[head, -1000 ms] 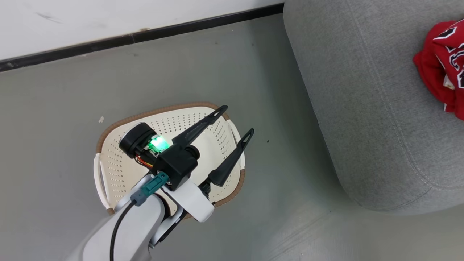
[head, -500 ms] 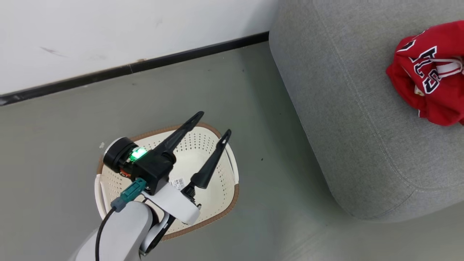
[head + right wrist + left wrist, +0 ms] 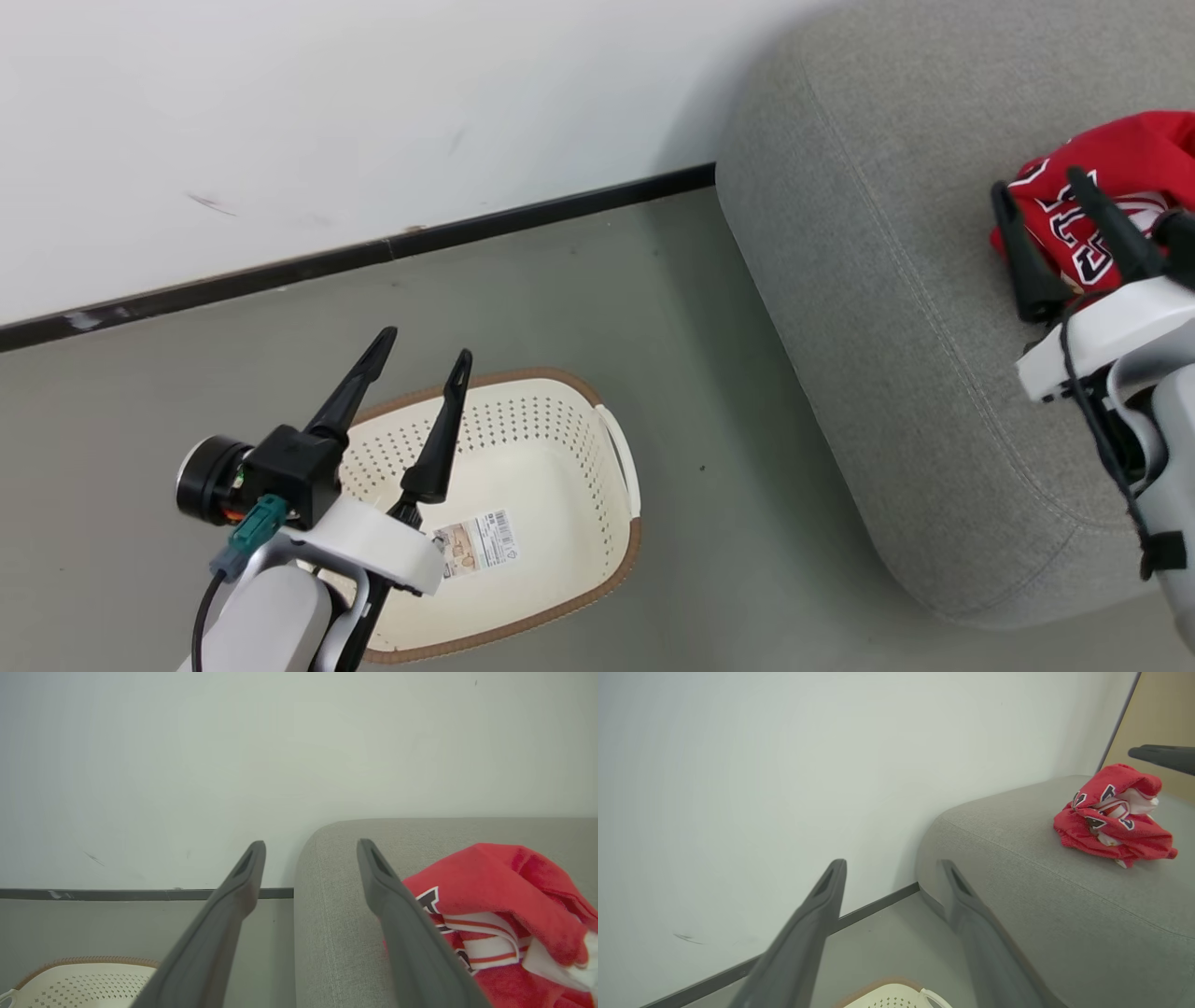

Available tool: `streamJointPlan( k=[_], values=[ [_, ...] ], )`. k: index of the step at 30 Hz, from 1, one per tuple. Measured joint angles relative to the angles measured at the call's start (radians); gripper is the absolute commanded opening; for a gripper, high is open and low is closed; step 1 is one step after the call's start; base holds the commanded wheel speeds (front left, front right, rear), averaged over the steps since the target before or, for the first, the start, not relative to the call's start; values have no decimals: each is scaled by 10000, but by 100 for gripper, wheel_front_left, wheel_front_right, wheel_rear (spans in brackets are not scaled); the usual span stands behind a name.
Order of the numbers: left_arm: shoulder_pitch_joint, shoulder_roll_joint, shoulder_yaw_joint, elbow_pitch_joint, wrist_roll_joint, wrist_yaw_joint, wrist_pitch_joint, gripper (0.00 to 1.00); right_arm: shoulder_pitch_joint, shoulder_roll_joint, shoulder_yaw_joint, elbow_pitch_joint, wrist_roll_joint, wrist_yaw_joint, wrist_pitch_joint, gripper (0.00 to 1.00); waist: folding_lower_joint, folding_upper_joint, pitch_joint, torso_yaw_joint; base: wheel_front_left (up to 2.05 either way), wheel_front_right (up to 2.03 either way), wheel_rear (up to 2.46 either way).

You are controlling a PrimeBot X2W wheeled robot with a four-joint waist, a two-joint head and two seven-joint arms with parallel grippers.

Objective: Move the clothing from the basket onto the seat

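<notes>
Left gripper now sits back from the bare basket, fingers apart; right gripper, fingers also spread, hovers just above the clothing bunched on the seat. A careless swing could snag the fabric and drag it off

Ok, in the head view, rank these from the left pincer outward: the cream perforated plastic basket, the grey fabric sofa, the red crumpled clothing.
1. Cream perforated plastic basket, directly below the left pincer.
2. Grey fabric sofa, off to the right.
3. Red crumpled clothing, on the sofa's far right.
</notes>
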Motion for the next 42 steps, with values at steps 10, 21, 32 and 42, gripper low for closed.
streamJointPlan(
  k=[10,21,32,42],
  values=[
    [836,157,892,245,59,974,-84,100,731,391,265,-430,-140,0,2,100,0,0,-677,552,0,0,0],
    [1744,186,1465,650,92,1701,-86,100,1787,901,88,-1026,-347,0,0,100,0,0,-1327,1193,0,0,0],
    [2371,213,1825,782,211,2034,-86,100,3466,1668,-769,-1831,-1204,0,2,100,0,0,-2117,1831,0,0,0],
    [2753,207,1925,1085,240,2113,-86,100,4682,2226,-1522,-2406,-1720,0,2,100,0,0,-2646,2116,0,0,0]
  ],
)
